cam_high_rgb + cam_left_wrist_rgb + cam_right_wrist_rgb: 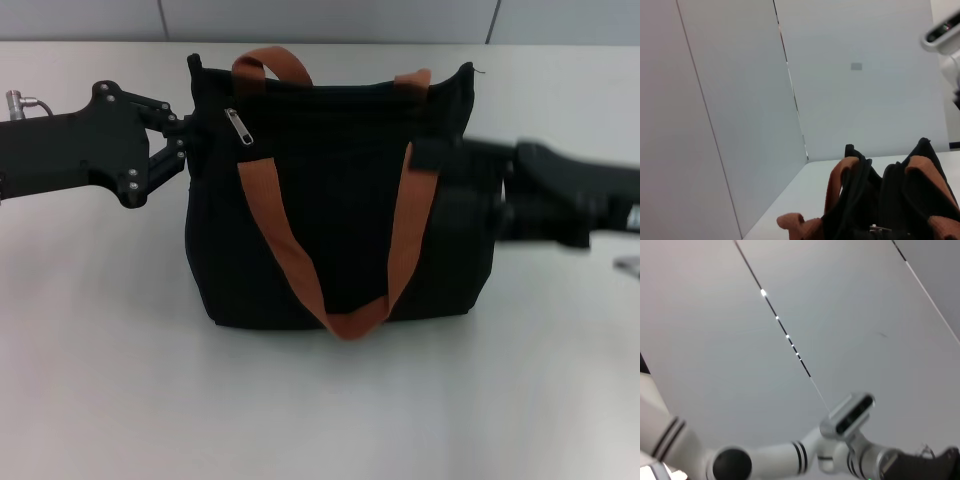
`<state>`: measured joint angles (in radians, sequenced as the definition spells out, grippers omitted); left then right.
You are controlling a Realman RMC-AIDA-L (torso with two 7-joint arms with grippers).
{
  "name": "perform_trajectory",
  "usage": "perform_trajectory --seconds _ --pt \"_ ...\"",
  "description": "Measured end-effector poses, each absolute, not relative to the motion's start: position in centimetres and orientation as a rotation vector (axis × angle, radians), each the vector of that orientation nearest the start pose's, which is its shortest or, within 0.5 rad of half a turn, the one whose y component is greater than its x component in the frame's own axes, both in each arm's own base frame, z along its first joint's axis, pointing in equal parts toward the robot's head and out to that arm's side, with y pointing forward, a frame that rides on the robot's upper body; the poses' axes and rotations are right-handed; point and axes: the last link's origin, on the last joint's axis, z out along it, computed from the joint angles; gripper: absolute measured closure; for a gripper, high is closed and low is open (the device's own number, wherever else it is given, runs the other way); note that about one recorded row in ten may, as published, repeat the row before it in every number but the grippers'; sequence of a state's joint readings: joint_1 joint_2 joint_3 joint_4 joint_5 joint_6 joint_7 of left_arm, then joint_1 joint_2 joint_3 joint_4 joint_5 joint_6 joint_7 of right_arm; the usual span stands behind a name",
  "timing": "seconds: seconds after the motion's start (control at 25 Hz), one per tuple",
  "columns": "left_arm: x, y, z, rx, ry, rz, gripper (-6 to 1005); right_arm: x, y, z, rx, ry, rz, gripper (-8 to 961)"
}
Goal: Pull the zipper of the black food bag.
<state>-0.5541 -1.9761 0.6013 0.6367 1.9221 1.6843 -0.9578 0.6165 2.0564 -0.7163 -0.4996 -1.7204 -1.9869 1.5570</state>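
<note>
The black food bag stands upright in the middle of the table, its orange-brown straps hanging down the front. The silver zipper pull lies near the bag's top left end. My left gripper is at the bag's upper left edge, its fingers closed in on the fabric. My right gripper is blurred against the bag's upper right side, over the right strap. The left wrist view shows the bag's top, the straps and a bit of silver metal. The right wrist view does not show the zipper.
The white table spreads around the bag, with a grey wall behind it. The right wrist view shows the robot's own white left arm and its wrist camera.
</note>
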Motion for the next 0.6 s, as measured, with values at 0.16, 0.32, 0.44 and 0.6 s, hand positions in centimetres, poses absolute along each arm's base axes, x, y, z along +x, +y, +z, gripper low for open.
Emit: perform_trajectory --seconds 0.16,0.32,0.44,0.6 --pt "-25.9 34.1 5.4 -2.64 0.049 -0.711 928 16.4 33.2 2.5 -2.944 0.866 1.399 125" --pt "-25.9 34.0 5.4 -2.642 0.052 -0.713 928 12.8 36.3 2.5 -3.036 1.005 1.185 125" --pt "-25.9 34.0 5.4 -2.642 0.053 -0.713 928 11.4 37.9 1.8 -3.039 1.097 1.024 125" --pt "-25.9 34.0 5.4 -2.642 0.053 -0.713 928 10.4 39.0 1.2 -3.029 1.158 0.885 126"
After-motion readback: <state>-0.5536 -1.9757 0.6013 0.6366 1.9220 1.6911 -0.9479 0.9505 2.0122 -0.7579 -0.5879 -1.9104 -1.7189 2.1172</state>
